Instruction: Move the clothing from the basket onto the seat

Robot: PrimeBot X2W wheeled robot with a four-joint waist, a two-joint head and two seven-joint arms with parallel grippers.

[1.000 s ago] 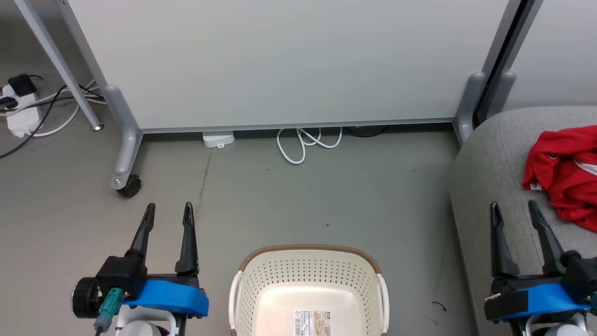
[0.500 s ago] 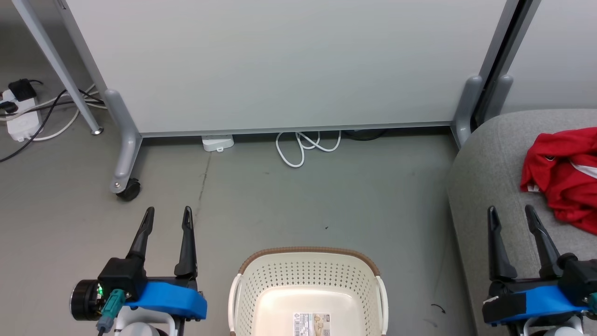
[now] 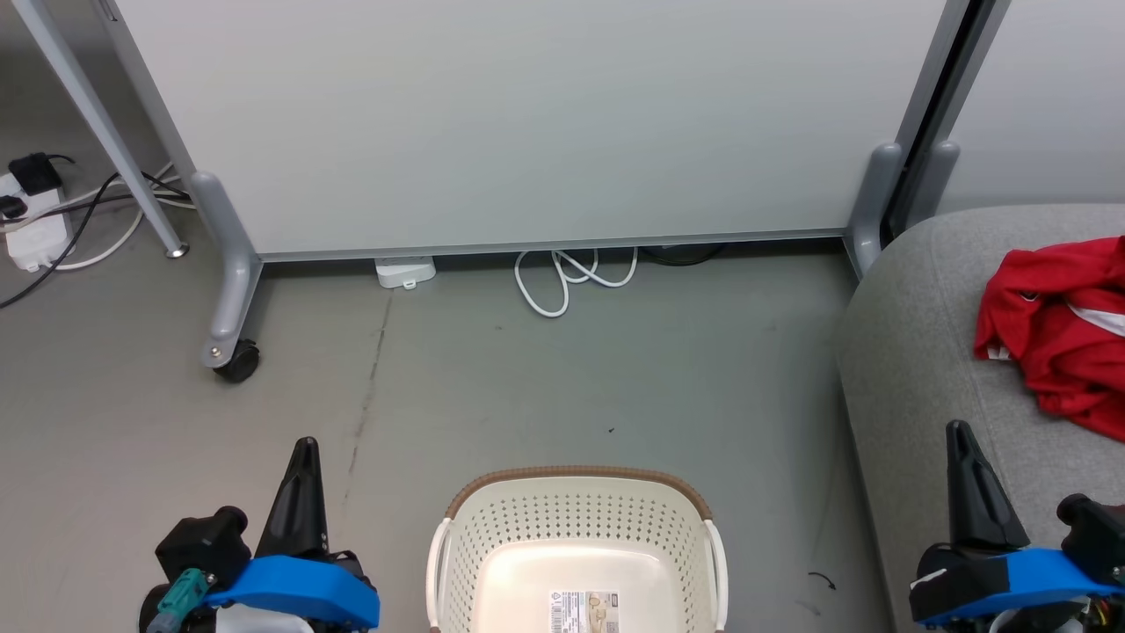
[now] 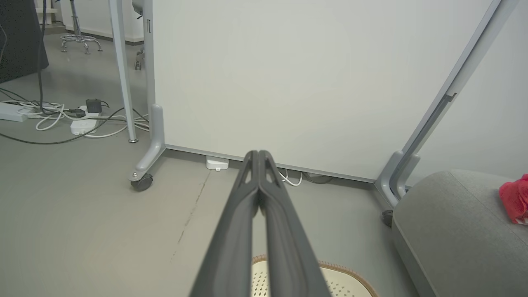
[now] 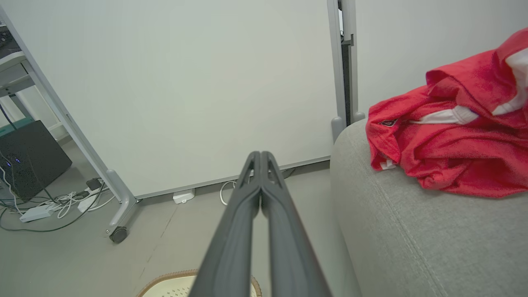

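The cream basket [image 3: 571,476] with its brown rim stands on the floor at the bottom centre, holding nothing but a label on its bottom. Its rim also peeks into the left wrist view [image 4: 345,273] and the right wrist view [image 5: 165,277]. Red clothing [image 3: 1059,338] with white trim lies crumpled on the grey seat [image 3: 914,360] at the right, and shows large in the right wrist view [image 5: 453,152] on the seat [image 5: 412,243]. My left gripper [image 3: 305,444] is shut and empty, left of the basket. My right gripper [image 3: 958,432] is shut and empty, over the seat's front edge.
A white partition panel [image 3: 527,123] on grey castor feet [image 3: 235,359] closes off the back. A looped white cable [image 3: 567,280] and a small white box [image 3: 404,269] lie at its base. Power strips and cables [image 3: 35,224] sit far left. Bare grey floor lies ahead of the basket.
Both grippers have gone from open to shut and dropped lower in the head view. The head view has shifted slightly; basket and clothing lie as before.
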